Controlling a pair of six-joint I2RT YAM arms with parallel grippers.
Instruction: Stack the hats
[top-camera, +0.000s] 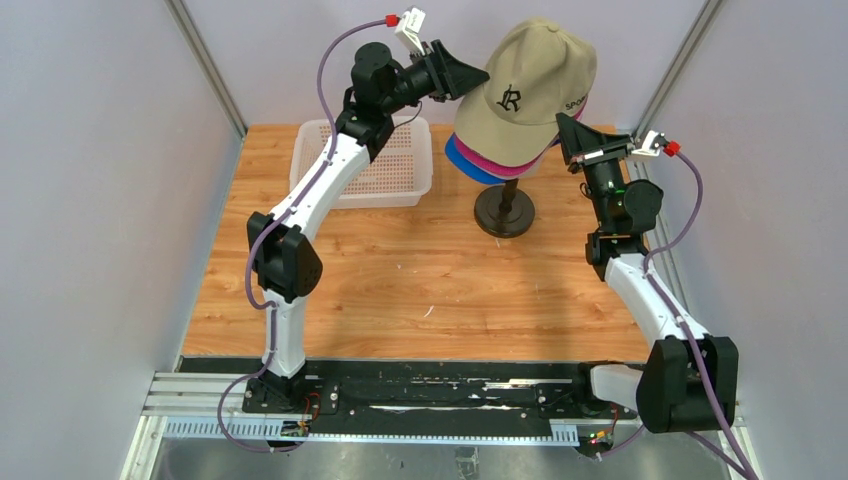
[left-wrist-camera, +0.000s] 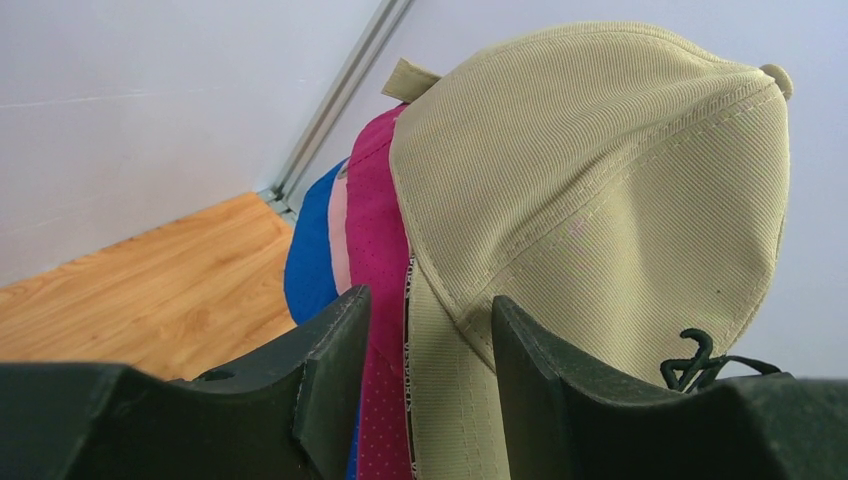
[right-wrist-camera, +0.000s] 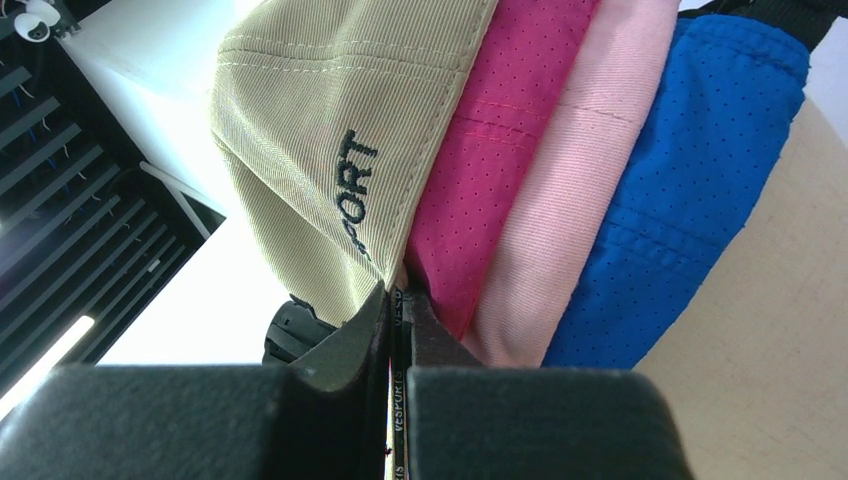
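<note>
Khaki corduroy baseball cap (top-camera: 525, 85) tops the nested magenta cap (right-wrist-camera: 490, 150), pink cap (right-wrist-camera: 570, 200) and blue cap (right-wrist-camera: 690, 180) on a black pedestal stand (top-camera: 504, 210). Its logo panel faces the arms and its length tilts up toward the far wall. Only the wrist views show the grips: the left end effector (left-wrist-camera: 428, 300) is partly open at its rim, and the right end effector (right-wrist-camera: 400, 295) is clenched on its rim band.

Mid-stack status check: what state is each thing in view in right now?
khaki cap: topmost on the stack.
magenta cap: directly under the khaki cap.
pink cap: under the magenta cap.
blue cap: under the pink cap.
stand: upright, carrying the stack.
basket: upright, open side up.
left gripper: jaws apart astride the khaki and magenta rims; grip unclear.
right gripper: jaws shut on the khaki cap's rim.
</note>
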